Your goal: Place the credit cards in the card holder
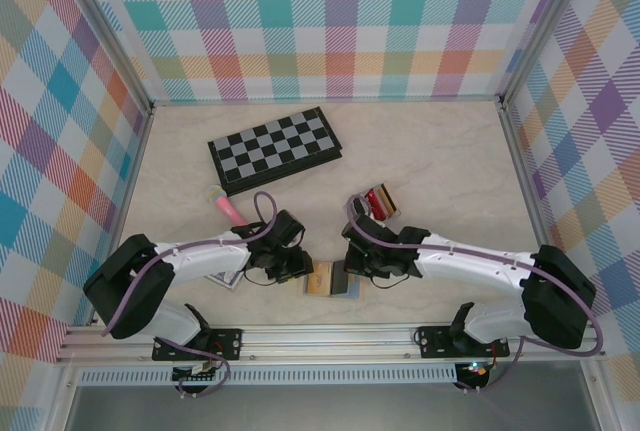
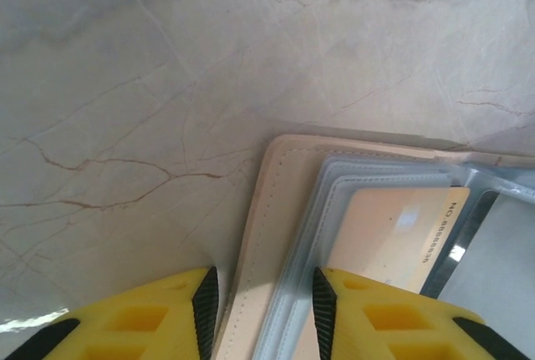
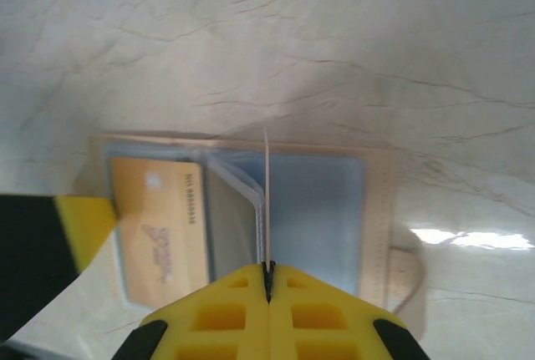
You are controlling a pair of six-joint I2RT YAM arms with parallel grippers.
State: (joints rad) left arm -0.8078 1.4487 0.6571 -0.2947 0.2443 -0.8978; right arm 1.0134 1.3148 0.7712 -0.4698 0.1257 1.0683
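A tan wallet [image 1: 318,280] lies open at the table's near edge between both arms. Its clear sleeves hold a gold-orange credit card [image 3: 159,226], whose pale face [image 2: 393,239] also appears in the left wrist view. My right gripper [image 3: 267,281] is shut on a thin card seen edge-on [image 3: 266,201], standing upright over the sleeves; its colour is hidden. My left gripper [image 2: 261,310] is open and straddles the wallet's stitched left edge [image 2: 263,235]. Behind the right arm, the small card holder [image 1: 381,199] carries a red and a dark card.
A folded chessboard [image 1: 275,148] lies at the back centre. A pink tube with a green tip [image 1: 227,204] rests just behind the left arm. A blue-patterned pack [image 1: 228,280] peeks from under that arm. Plaid walls close in three sides.
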